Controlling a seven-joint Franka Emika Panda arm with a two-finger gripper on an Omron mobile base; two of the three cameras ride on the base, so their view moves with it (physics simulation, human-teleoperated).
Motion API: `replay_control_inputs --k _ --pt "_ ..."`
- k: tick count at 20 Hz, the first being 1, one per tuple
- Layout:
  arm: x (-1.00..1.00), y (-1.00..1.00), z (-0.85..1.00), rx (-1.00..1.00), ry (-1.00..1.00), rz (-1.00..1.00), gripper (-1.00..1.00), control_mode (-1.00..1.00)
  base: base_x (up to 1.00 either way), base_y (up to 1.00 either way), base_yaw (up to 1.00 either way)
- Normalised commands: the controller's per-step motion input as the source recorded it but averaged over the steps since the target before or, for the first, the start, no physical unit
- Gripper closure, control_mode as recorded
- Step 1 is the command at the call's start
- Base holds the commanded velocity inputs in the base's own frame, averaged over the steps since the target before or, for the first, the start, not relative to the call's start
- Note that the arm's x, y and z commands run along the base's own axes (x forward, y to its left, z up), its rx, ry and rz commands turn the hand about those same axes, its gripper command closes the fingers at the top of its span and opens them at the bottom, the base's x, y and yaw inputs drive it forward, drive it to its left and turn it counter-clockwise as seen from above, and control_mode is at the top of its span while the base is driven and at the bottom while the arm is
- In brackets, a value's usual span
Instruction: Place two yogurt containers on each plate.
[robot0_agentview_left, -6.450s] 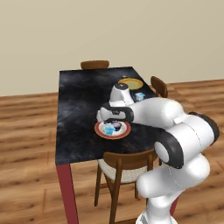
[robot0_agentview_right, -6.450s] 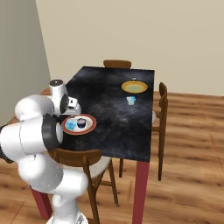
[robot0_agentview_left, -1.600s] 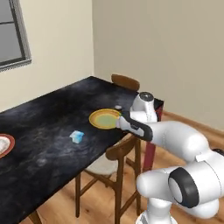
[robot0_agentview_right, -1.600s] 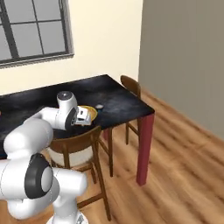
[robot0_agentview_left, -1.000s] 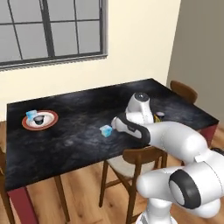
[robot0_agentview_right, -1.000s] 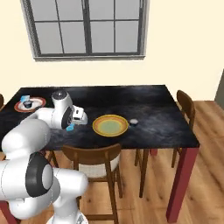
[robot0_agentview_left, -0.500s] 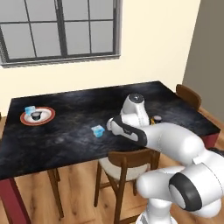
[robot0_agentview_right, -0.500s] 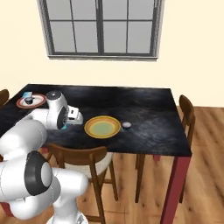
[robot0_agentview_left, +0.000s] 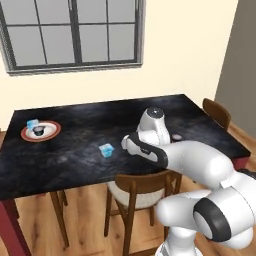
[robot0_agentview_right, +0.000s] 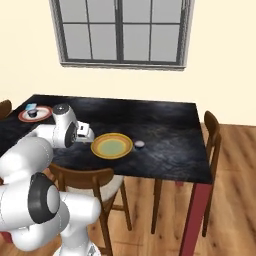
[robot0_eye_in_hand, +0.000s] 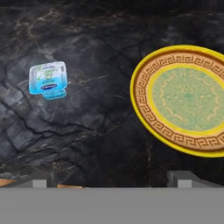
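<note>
Firstly, from the left base view, we see our white arm reaching over a dark marble table (robot0_agentview_left: 75, 150) set under a window (robot0_agentview_left: 75, 32). A light blue yogurt cup (robot0_agentview_left: 105, 150) sits alone on the tabletop, just left of our hand. Far off at the table's left end rests the white plate (robot0_agentview_left: 41, 131) with a red-brown rim, carrying another blue cup (robot0_agentview_left: 32, 123) and a dark-topped cup (robot0_agentview_left: 38, 131). A small round cup (robot0_agentview_left: 177, 136) lies on the table to the right of our arm. A wooden chair (robot0_agentview_left: 142, 187) stands at the near edge.

Next, from the right base view, the yellow-orange plate (robot0_agentview_right: 112, 145) lies bare near the table's middle, with the small round cup just to its right. Our hand sits to the plate's left.

Finally, in the hand view, our gripper (robot0_eye_in_hand: 111, 180) hangs above the table with its two fingertips spread wide apart, holding nothing. The blue cup lies upper left of the tips, well apart from them; the yellow-orange plate fills the upper right.
</note>
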Motion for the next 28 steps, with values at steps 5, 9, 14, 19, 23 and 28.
replay_control_inputs --k 5,9,14,19,23,28 --pt "0.00 0.00 0.00 0.00 0.00 0.00 -1.00 1.00 0.93 -0.50 0.08" --pt "0.00 0.00 0.00 0.00 0.00 0.00 -1.00 1.00 1.00 -0.41 0.01" --pt "0.00 0.00 0.00 0.00 0.00 0.00 -1.00 1.00 1.00 -0.35 0.00" --pt "0.00 0.00 0.00 0.00 0.00 0.00 -1.00 1.00 0.48 -0.61 -0.10" --pt "0.00 0.00 0.00 0.00 0.00 0.00 -1.00 1.00 0.14 -0.69 -0.13" --pt "0.00 0.00 0.00 0.00 0.00 0.00 -1.00 1.00 0.02 -0.57 -0.27"
